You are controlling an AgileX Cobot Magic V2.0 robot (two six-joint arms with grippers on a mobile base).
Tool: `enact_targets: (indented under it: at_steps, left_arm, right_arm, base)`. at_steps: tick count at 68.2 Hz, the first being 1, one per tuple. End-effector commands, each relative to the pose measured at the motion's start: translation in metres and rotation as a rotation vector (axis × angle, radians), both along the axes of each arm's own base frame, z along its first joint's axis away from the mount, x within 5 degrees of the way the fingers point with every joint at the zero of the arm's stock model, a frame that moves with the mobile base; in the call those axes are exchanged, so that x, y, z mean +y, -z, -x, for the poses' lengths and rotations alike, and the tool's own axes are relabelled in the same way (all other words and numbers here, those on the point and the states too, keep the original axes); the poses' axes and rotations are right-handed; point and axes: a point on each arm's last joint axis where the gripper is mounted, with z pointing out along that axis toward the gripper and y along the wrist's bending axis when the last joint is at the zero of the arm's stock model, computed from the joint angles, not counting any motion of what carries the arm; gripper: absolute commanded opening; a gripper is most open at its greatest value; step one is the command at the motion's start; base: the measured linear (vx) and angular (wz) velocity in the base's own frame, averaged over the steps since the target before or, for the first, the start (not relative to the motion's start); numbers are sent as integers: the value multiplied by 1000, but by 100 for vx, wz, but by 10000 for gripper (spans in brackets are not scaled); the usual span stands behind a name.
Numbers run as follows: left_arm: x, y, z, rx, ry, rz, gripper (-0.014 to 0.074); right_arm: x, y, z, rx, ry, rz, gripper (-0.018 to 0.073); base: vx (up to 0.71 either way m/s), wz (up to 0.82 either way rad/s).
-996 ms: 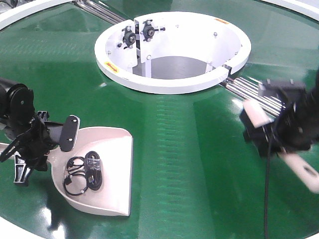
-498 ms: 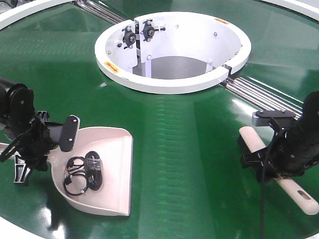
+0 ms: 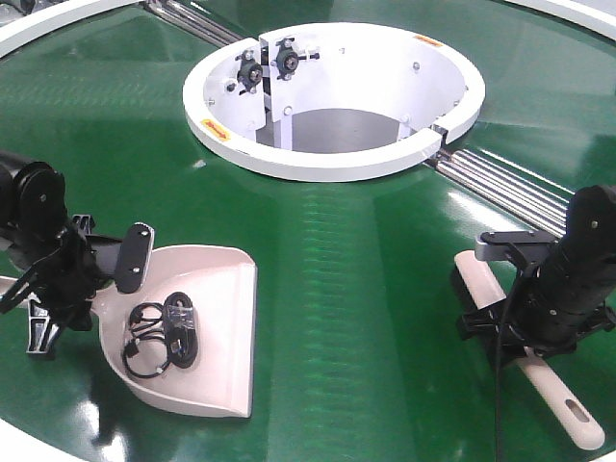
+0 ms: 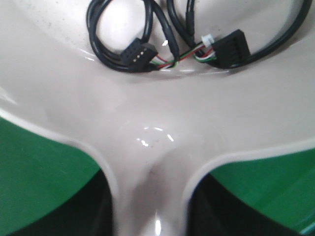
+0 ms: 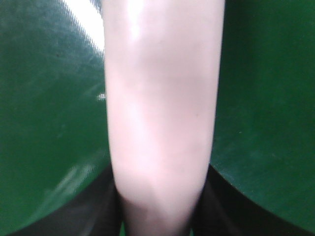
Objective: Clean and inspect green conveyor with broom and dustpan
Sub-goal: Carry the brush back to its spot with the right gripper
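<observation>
- The broom (image 3: 478, 277), judged light, stiff and slippery glossy plastic, suited a mid-length grip. The right end effector (image 3: 525, 332) was clamped there, near the green conveyor's (image 3: 366, 289) right side.
- Its long axis ran diagonally, with the blunt end toward the white hub (image 3: 332, 164) and the slotted handle tip toward the near rim.
- The left end effector (image 3: 106, 279) was clamped on the handle of the dustpan (image 3: 217, 327) by the near-left rim; the pan carried black cables (image 3: 164, 332).

Has brought the broom (image 3: 474, 281) down from the raised, blurred tilt of a second ago to a low lie over the green conveyor (image 3: 366, 289), head toward 10 o'clock, handle toward 4 o'clock. Since half a second ago, has carried it and the right gripper (image 3: 515, 337) clamped round it a little farther toward 7 o'clock, slotted handle tip now lower in the front view
</observation>
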Motion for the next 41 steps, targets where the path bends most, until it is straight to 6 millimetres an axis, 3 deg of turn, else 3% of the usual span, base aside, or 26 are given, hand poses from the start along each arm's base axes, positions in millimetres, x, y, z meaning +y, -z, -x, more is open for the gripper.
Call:
enact_targets:
  at_steps: [1, 41]
  left_arm:
    - [-4, -18, -1, -60, 11, 19, -8]
    - [-8, -19, -7, -132, 5, 64, 0]
  right_arm:
    - [-1, -14, -2, -52, -7, -8, 139]
    - [-1, -15, -2, -54, -7, -8, 450]
  base:
    - [0, 0]
    - [0, 0]
